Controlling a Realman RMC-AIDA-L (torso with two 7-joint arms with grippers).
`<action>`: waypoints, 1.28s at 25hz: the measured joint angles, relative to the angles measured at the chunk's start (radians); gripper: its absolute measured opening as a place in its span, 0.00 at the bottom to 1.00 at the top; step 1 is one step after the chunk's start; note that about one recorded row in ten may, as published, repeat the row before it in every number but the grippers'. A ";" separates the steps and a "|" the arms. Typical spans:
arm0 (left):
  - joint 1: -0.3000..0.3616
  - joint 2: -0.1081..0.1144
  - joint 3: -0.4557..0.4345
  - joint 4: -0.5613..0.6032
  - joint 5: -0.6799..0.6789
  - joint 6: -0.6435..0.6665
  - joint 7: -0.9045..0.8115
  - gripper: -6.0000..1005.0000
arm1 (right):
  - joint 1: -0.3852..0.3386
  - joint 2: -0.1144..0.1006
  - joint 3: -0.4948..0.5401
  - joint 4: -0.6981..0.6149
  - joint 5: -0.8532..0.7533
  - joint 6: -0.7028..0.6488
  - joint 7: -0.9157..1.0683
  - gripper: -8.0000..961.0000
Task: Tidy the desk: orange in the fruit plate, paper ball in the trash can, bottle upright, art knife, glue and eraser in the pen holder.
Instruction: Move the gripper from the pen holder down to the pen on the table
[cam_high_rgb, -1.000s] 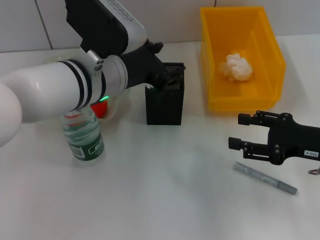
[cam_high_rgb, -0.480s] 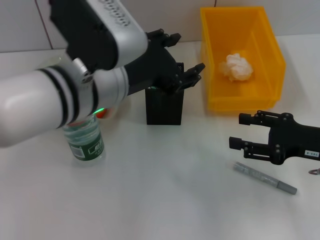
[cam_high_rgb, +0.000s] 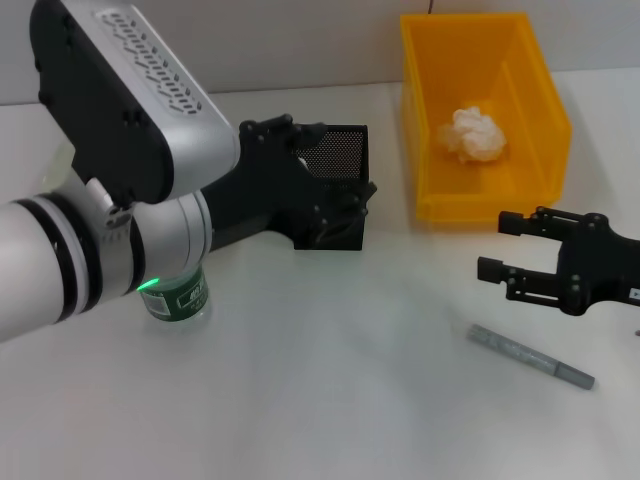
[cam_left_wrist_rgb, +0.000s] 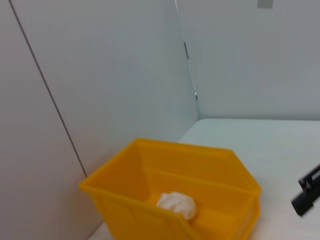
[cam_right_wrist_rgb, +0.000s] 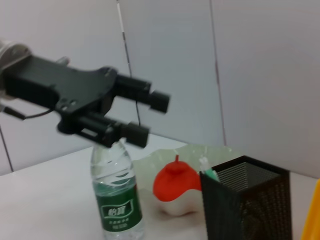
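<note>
— Head view: slim grey art knife (cam_high_rgb: 531, 356) flat near the desk's right front edge, long axis slanting.
— Nearer the right gripper (cam_high_rgb: 496, 247), fingers apart, just above; left gripper (cam_high_rgb: 345, 205) by black mesh pen holder (cam_high_rgb: 335, 152), open.

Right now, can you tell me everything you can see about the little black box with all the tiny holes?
The pen holder is a square black cup that looks like metal mesh, standing upright on the white table, left of the yellow trash can. Its top is open. In the right wrist view something white and green pokes out of one corner. The left gripper is in front of it, hiding its lower part, so contact cannot be judged.
</note>
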 joint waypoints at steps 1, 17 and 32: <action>0.005 0.000 0.000 0.001 -0.001 0.004 0.000 0.70 | -0.001 -0.001 0.017 -0.002 -0.002 -0.004 0.001 0.74; 0.054 0.000 -0.201 -0.132 -0.442 0.205 0.314 0.70 | 0.006 -0.012 0.071 -0.002 -0.005 0.003 0.011 0.74; 0.046 -0.005 -0.295 -0.349 -0.685 0.562 0.654 0.70 | 0.081 -0.014 0.058 -0.196 -0.186 -0.006 0.321 0.74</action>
